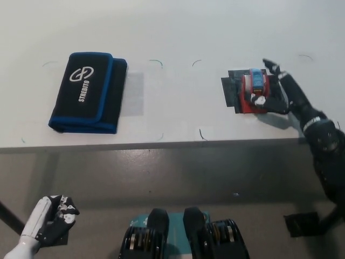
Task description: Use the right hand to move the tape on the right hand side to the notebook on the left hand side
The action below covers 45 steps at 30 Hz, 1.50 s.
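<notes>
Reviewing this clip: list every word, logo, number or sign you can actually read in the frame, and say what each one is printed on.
"STREBITO", in white capitals running lengthwise, with a round white logo beside it: on the black notebook case with blue trim.
Red tape dispenser, with the right hand at it: no readable text; its blue part shows no legible print.
Dark mat under the dispenser: no text visible.
White table: only faint curved pen marks, no words.

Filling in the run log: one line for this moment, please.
right hand closing on tape | notebook far left | left hand resting low

Right hand [280, 89] low, fingers spread.
</notes>
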Each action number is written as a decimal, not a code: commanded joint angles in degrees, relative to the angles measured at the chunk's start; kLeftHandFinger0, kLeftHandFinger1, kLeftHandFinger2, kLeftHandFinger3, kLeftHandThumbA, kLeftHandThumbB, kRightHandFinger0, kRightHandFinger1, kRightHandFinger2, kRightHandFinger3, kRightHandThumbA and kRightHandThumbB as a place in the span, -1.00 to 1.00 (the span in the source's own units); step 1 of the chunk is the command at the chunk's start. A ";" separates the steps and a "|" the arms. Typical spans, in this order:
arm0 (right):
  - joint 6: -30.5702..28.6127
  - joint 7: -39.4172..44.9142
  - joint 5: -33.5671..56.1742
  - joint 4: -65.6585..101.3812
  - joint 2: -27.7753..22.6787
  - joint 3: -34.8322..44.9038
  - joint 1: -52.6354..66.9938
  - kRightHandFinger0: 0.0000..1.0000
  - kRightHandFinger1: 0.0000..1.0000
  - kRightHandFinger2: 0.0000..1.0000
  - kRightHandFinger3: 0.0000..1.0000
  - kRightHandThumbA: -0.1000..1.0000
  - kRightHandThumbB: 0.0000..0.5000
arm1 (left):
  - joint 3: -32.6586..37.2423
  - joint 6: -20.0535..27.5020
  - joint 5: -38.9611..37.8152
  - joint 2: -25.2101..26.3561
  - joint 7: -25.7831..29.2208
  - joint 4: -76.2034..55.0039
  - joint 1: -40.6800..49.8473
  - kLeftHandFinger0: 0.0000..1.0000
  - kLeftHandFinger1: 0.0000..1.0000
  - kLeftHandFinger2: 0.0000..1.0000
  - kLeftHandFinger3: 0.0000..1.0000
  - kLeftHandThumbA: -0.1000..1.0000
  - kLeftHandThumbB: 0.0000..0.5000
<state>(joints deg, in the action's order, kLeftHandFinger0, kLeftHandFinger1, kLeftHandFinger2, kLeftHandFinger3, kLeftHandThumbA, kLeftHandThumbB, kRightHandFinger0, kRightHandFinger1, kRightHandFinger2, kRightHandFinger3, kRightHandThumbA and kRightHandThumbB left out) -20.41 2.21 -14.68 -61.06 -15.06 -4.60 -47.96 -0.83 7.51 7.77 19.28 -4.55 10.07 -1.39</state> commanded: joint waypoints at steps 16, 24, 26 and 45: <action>-6.52 -0.22 3.91 -5.66 2.63 -0.41 -2.85 1.00 1.00 1.00 1.00 0.66 0.39 | -1.17 2.61 1.19 0.39 1.59 -1.32 -1.40 -0.86 -0.77 -0.51 -0.33 -1.00 0.55; -6.52 -1.95 2.76 -8.72 5.81 -1.79 -5.47 1.00 1.00 1.00 1.00 0.66 0.37 | -0.73 2.56 1.28 0.60 1.05 -1.26 -1.83 -0.92 -0.80 -0.52 -0.32 -1.00 0.52; -6.51 -2.71 2.06 -9.63 6.44 -2.46 -6.11 1.00 1.00 1.00 1.00 0.71 0.42 | -0.72 2.63 1.20 0.55 1.04 -1.33 -1.91 -0.93 -0.82 -0.56 -0.32 -1.00 0.52; -6.41 -3.75 2.73 -14.97 13.74 -3.18 -9.01 1.00 1.00 1.00 1.00 0.86 0.79 | -0.67 0.56 0.27 0.59 0.00 -2.43 -2.34 -0.93 -0.82 -0.54 -0.29 -1.00 0.56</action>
<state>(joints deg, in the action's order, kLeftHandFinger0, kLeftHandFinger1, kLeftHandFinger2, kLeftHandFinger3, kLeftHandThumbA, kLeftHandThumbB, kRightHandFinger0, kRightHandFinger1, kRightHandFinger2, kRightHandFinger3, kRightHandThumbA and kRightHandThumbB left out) -25.71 -2.71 -12.08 -75.08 -4.38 -6.75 -54.47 -1.08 8.34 8.58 19.28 -4.09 9.72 -2.95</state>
